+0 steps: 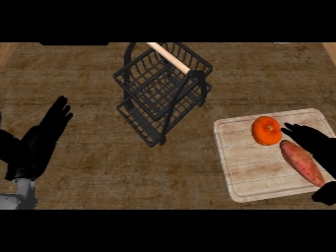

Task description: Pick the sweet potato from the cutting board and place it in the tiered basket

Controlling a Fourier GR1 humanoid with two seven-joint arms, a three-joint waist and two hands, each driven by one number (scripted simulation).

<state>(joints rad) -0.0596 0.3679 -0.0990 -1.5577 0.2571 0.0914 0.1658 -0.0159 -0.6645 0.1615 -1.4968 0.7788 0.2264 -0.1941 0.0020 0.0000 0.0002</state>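
Low at the left of the frame, the left hand (32,142) rests above the brown surface (90,182), fingers straight and pointing up, holding nothing. At lower right the right hand (330,155) reaches over the pale cutting board (251,172), its fingers extended rather than curled, its thumb low near the board's bottom right corner. The sweet potato (301,162) lies slantwise on the board just left of that hand, touching or nearly touching the palm side, not yet gripped. An orange round fruit (266,130) sits just above it. The black tiered basket (163,88) stands at upper centre, well apart.
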